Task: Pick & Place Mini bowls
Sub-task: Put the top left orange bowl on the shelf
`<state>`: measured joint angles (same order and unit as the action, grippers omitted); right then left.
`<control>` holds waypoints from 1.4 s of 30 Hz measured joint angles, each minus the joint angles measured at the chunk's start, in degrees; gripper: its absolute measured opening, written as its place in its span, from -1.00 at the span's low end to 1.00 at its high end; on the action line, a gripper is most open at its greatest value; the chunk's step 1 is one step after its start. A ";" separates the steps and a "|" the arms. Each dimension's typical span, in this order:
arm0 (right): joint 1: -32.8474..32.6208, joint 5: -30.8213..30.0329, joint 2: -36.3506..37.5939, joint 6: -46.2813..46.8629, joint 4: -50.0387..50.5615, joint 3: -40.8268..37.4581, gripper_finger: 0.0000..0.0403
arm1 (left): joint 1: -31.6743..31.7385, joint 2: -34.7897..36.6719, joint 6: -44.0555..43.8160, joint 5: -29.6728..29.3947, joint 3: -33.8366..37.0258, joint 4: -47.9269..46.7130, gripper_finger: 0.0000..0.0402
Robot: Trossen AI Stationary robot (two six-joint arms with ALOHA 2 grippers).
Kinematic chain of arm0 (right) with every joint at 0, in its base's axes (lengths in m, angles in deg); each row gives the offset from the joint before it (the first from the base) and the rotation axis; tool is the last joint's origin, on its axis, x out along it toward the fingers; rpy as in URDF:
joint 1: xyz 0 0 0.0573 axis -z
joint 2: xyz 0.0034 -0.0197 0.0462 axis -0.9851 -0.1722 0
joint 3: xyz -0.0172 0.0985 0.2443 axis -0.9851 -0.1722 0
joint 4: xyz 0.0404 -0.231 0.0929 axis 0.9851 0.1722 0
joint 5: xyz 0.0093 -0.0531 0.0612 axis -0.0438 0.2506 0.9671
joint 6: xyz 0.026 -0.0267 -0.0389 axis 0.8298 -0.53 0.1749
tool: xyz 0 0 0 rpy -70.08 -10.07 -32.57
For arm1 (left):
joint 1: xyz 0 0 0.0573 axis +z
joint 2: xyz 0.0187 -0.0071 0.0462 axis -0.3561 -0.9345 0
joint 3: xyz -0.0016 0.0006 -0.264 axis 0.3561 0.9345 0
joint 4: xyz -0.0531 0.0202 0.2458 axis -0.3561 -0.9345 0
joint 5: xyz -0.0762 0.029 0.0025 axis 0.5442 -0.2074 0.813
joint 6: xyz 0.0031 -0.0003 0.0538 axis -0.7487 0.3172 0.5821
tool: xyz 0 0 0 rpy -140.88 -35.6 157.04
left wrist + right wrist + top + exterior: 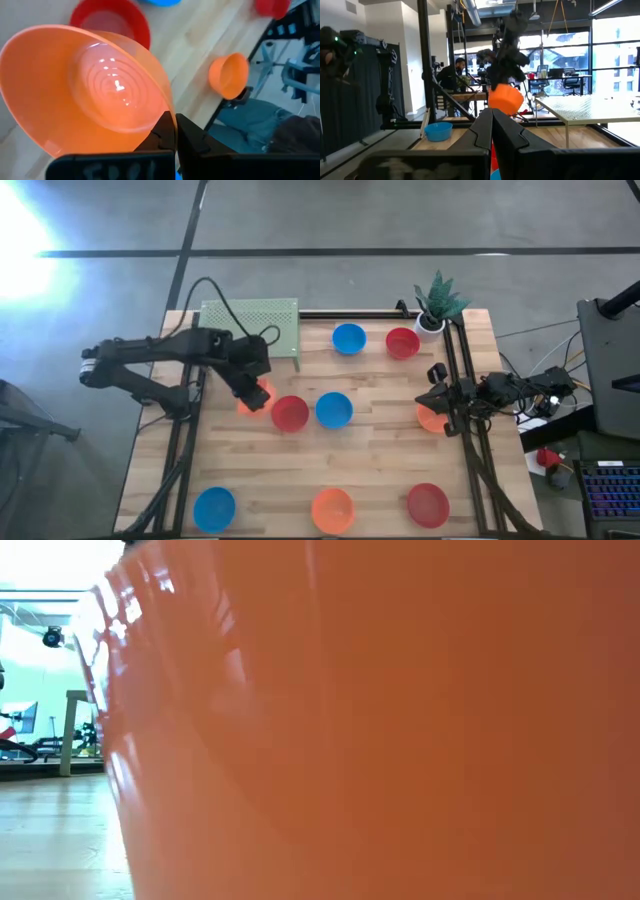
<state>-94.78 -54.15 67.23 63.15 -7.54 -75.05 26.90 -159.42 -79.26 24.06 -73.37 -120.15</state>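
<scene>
Wooden counter carries small bowls spread over its top, with a green perforated tray and a potted plant along the far edge. Near row: blue bowl, orange bowl, red bowl. Middle: second red bowl and second blue bowl. Far: one more blue and one more red. No gathering spot is evident, so progress reads as early; most bowls look yet to be handled.

Left tool is pinching the rim of an orange bowl, tilted on its edge, over the counter's left-middle beside the second red bowl. Left arm reaches in from the left side, bent at the elbow.

Right tool is pressed together at the right edge, next to another orange bowl; it does not grip that bowl.
</scene>
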 joint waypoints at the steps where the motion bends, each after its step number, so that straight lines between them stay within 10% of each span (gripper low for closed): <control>1: -0.02 0.01 0.00 0.00 0.00 0.00 -0.96 | 0.00 0.00 0.10 -1.19 -1.37 -0.78 -1.00; 20: -0.02 0.02 0.00 0.07 -0.06 0.00 -0.96 | 6.01 -0.05 -0.72 -30.13 -18.66 -24.97 -1.00; 42: -0.02 0.04 -0.02 0.02 -0.93 0.00 -0.96 | 34.09 -4.30 28.79 -31.02 -18.59 -25.01 -1.00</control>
<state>-94.80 -54.11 67.21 63.17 -8.47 -75.05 60.99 -163.73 -50.47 -6.96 -91.96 -145.16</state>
